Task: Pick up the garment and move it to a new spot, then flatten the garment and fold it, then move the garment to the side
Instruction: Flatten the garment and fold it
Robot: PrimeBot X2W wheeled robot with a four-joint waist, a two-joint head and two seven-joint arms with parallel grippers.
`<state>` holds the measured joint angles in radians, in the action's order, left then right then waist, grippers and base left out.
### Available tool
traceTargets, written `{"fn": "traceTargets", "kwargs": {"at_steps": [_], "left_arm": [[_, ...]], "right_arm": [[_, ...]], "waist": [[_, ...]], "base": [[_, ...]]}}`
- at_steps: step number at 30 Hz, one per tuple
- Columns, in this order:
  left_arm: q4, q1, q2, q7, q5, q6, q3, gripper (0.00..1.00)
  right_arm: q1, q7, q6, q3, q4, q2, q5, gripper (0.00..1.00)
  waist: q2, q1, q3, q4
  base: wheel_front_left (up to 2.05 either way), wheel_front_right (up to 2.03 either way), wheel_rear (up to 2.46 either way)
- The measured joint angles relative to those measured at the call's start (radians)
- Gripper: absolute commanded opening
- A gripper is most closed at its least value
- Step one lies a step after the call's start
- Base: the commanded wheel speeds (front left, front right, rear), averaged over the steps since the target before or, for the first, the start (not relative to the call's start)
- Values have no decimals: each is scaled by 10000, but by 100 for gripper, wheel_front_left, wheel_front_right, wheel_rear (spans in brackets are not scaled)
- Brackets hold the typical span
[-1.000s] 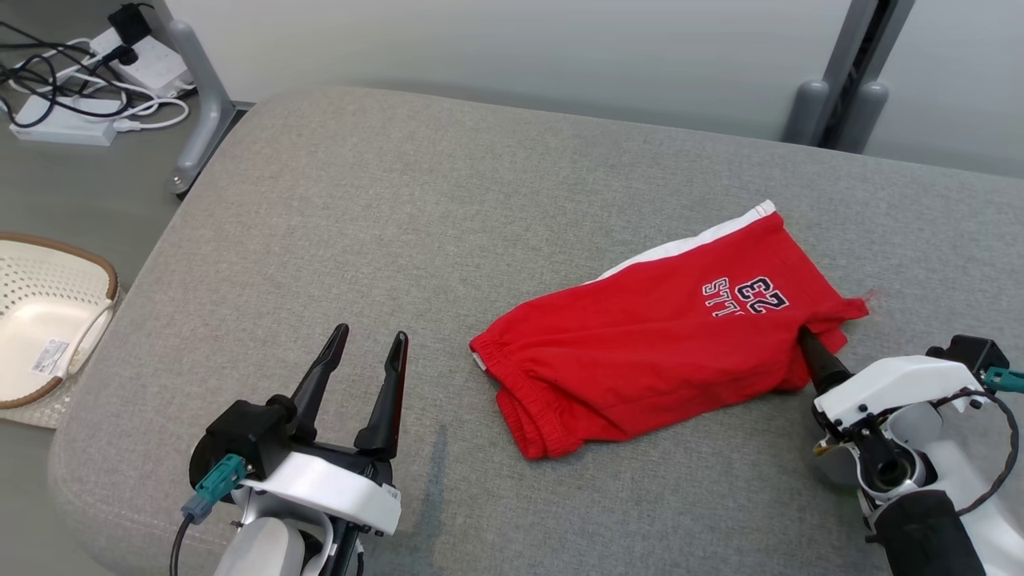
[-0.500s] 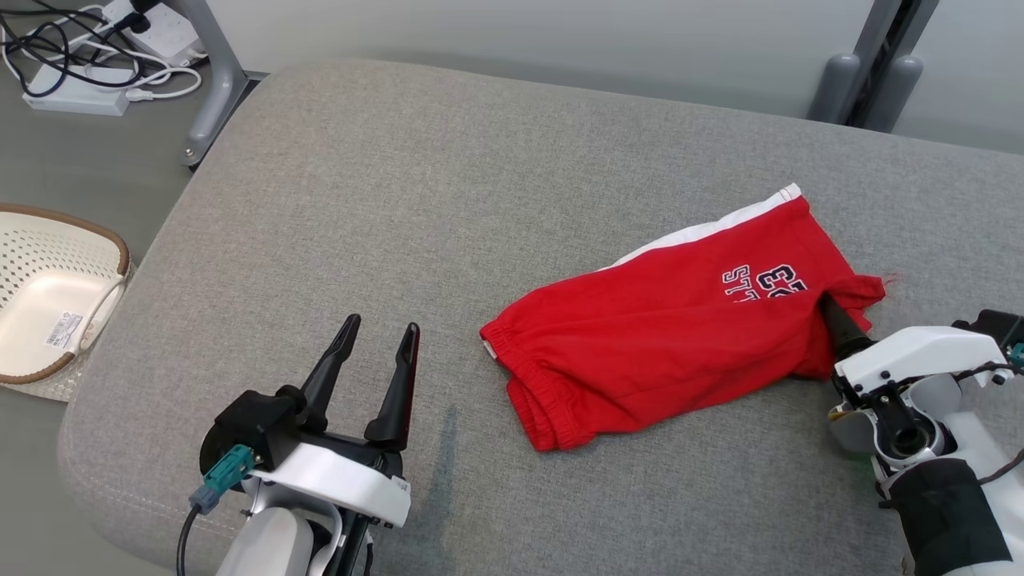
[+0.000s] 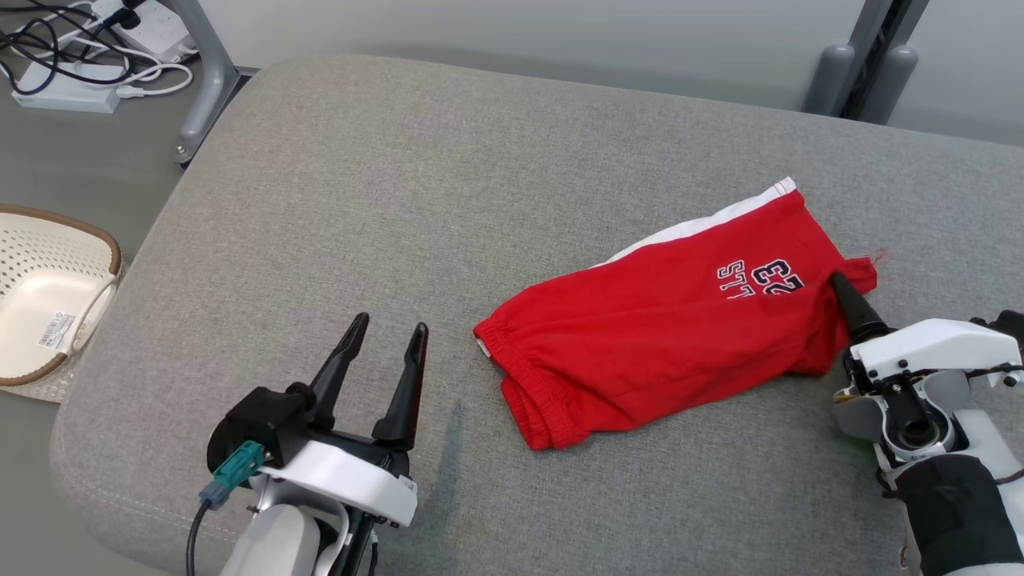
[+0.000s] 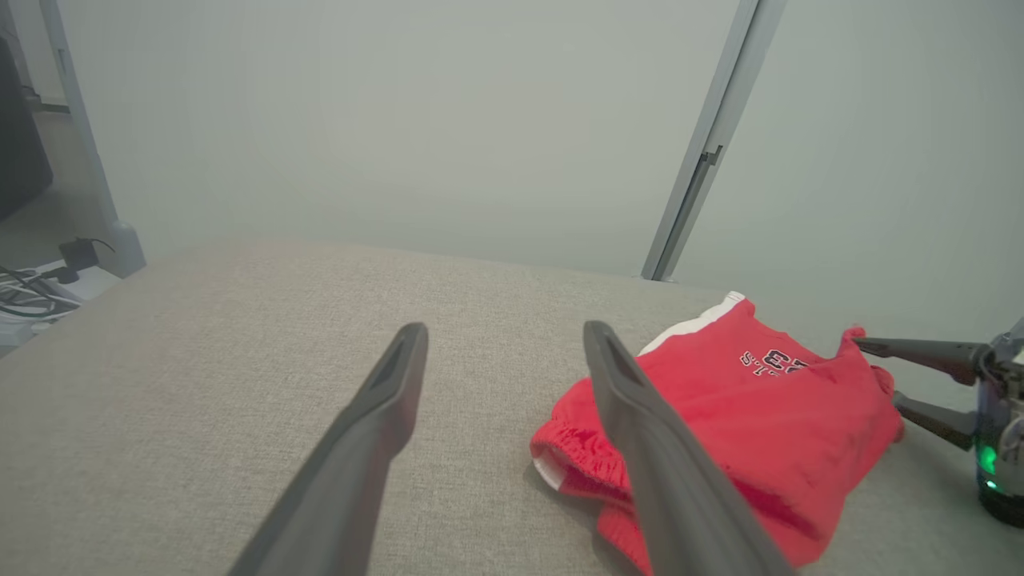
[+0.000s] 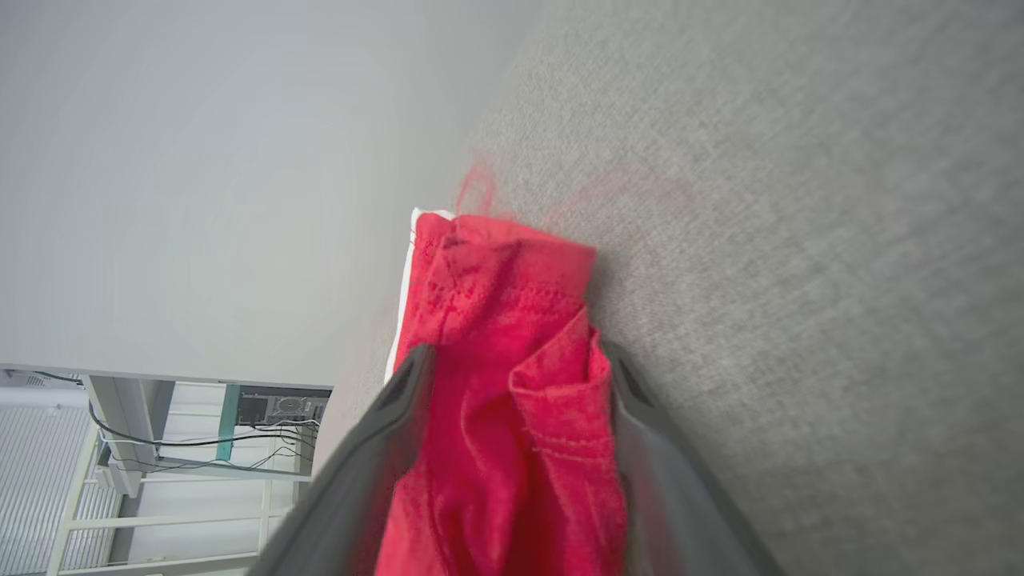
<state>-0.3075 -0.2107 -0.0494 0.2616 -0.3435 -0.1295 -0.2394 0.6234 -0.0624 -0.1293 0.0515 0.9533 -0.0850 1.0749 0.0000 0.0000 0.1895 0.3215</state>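
Right gripper [image 5: 512,364]: closing on a bunched corner of the leg hem, with red cloth lying between its two fingers at the right end of the garment.
Red shorts [image 3: 656,352]: lying loosely doubled over on the grey cushion [image 3: 400,200], right of centre. The printed number sits near the end being gripped and the waistband [image 3: 520,392] points toward the other arm.
Left gripper [image 3: 392,322]: fingers spread and holding nothing, over bare cushion apart from the waistband.
Risk, grip: from where I stand only a small fold looks about to be caught, so a brisk lift could pull it out from between the fingers.
Risk, drag: raised by one corner, the rest would likely hang and trail. The waistband end could rub along the cushion and bunch up, making the flattening harder.
Risk, thread: the loose thread [image 3: 880,256] at the hem might snag on a finger on release.
Risk, one arm: with the left gripper idle, the free end has nothing to steady it.
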Motion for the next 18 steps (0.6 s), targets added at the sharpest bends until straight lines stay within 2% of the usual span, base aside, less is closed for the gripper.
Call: {"fn": "traceTargets", "kwargs": {"at_steps": [6,13,18], "left_arm": [[-23,-72,4,-2,71,0,-192,100],[-92,-71,4,0,121,0,-215,100],[-119,-40,2,0,176,0,-238,100]], "right_arm": [[-216,52,0,-123,-631,36,602,100],[-386,117,-2,-479,-723,-44,941,100],[-36,117,-17,-757,328,-134,842,100]], "waist": [[0,0,39,51],[0,0,-17,160],[0,0,-117,230]], "base": [[0,0,0],[0,0,0],[0,0,0]]}}
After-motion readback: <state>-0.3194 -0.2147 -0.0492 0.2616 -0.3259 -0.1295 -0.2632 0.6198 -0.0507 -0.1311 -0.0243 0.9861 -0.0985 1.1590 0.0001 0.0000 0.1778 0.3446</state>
